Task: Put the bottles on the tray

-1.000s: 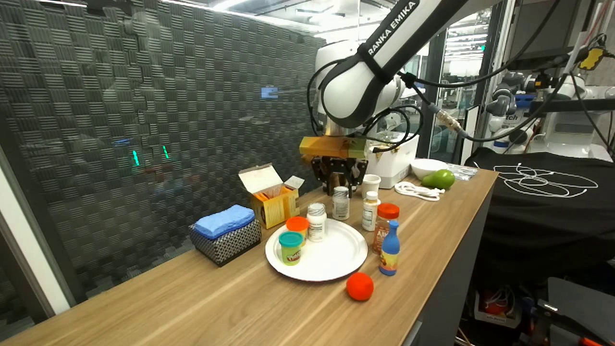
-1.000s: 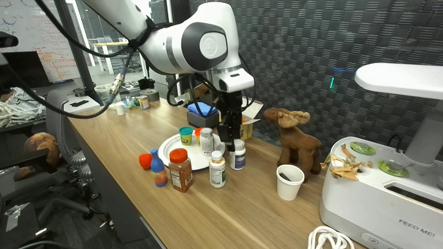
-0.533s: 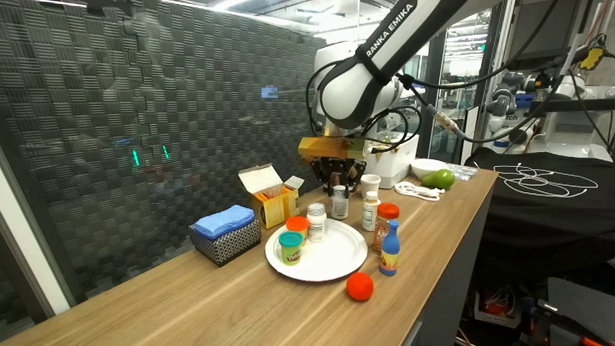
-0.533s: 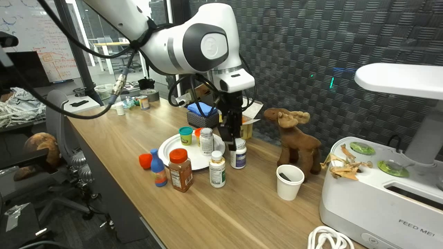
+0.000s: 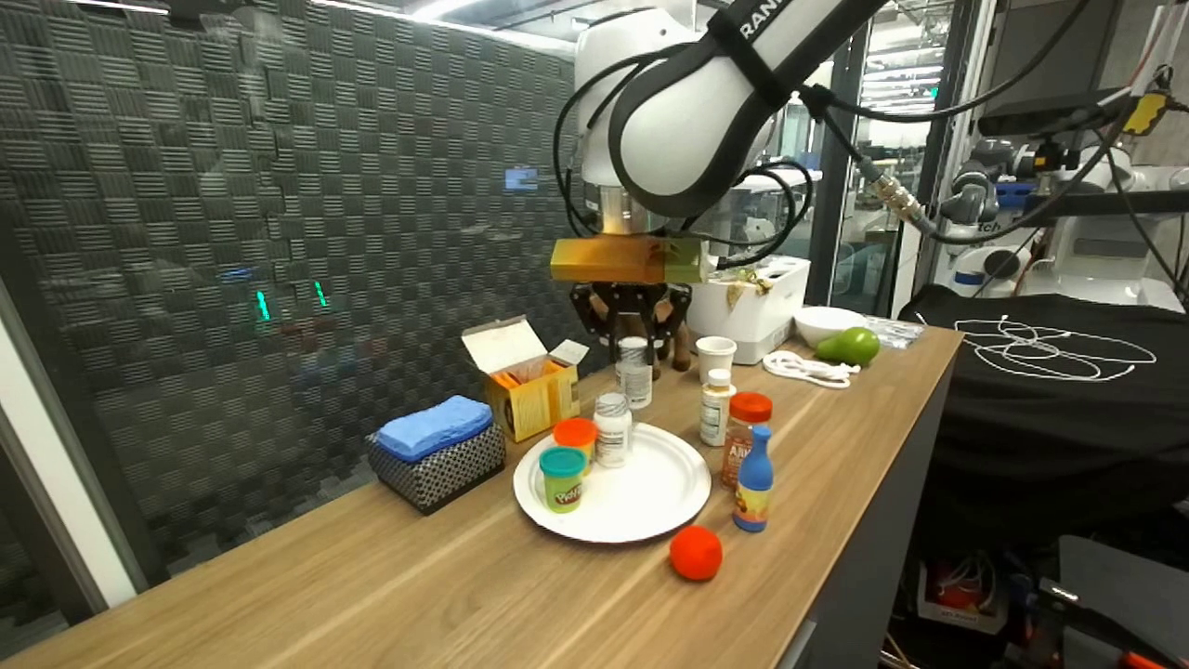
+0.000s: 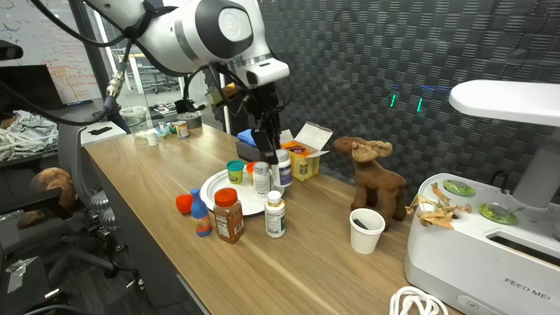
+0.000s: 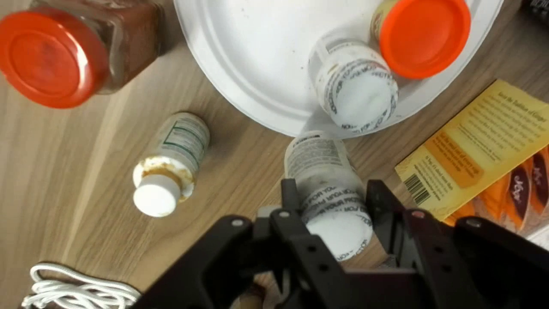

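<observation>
My gripper [image 7: 329, 189] is shut on a white bottle [image 7: 317, 156], one finger on each side of its capped end. In both exterior views this bottle [image 5: 635, 386] [image 6: 282, 170] is upright or nearly so, raised off the table just behind the tray. The round white tray [image 5: 650, 502] [image 7: 240, 56] bears a white bottle [image 5: 612, 437] [image 7: 360, 94], a green-capped jar [image 5: 563, 478] and an orange-capped jar [image 7: 424, 34]. Beside the tray stand a white-capped bottle [image 6: 274, 216] [image 7: 171, 159], a red-capped jar [image 6: 228, 218] and a blue bottle [image 6: 200, 214].
A yellow box [image 5: 534, 400] with an open lid and a dark box with blue cloth [image 5: 437, 446] stand along the wall side. A red ball [image 5: 696, 554] lies by the tray's front. A paper cup [image 6: 366, 232], plush moose [image 6: 378, 179] and white cord [image 7: 81, 287] are behind.
The gripper holding the white bottle has risen and moved toward the tray and the yellow box. A second ago that bottle stood at table level. The other bottles and the tray have not moved.
</observation>
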Tool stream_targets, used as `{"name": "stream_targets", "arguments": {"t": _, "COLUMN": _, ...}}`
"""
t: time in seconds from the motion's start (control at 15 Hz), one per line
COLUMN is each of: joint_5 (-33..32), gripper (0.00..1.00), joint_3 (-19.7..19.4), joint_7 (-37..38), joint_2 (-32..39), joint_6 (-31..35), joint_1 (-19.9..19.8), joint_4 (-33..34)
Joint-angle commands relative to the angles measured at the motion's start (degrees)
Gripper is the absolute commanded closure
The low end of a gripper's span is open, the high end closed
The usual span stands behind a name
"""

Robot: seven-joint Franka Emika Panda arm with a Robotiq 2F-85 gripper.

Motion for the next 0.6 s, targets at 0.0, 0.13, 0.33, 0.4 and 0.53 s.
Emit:
{"name": "stream_targets", "arguments": {"t": 0.0, "joint_5": -6.6, "gripper": 0.81, "joint_3": 0.8, "joint_7": 4.8, "joint_2": -7.0, "joint_6": -1.1, "joint_1": 2.2, "joint_4": -7.0}}
{"name": "stream_targets", "arguments": {"t": 0.13, "joint_5": -7.9, "gripper": 0.81, "joint_3": 2.1, "joint_7": 6.1, "joint_2": -8.6, "joint_6": -1.1, "joint_1": 2.0, "joint_4": -9.3}}
{"name": "stream_targets", "arguments": {"t": 0.33, "joint_5": -8.2, "gripper": 0.81, "joint_3": 3.9, "joint_7": 6.8, "joint_2": -10.4, "joint_6": -0.5, "joint_1": 1.3, "joint_4": -12.1}}
{"name": "stream_targets", "arguments": {"t": 0.4, "joint_5": -7.8, "gripper": 0.81, "joint_3": 4.4, "joint_7": 7.0, "joint_2": -10.8, "joint_6": 0.0, "joint_1": 1.1, "joint_4": -13.0}}
{"name": "stream_targets", "arguments": {"t": 0.53, "joint_5": -6.3, "gripper": 0.81, "joint_3": 5.3, "joint_7": 6.3, "joint_2": -11.2, "joint_6": 0.8, "joint_1": 0.4, "joint_4": -14.4}}
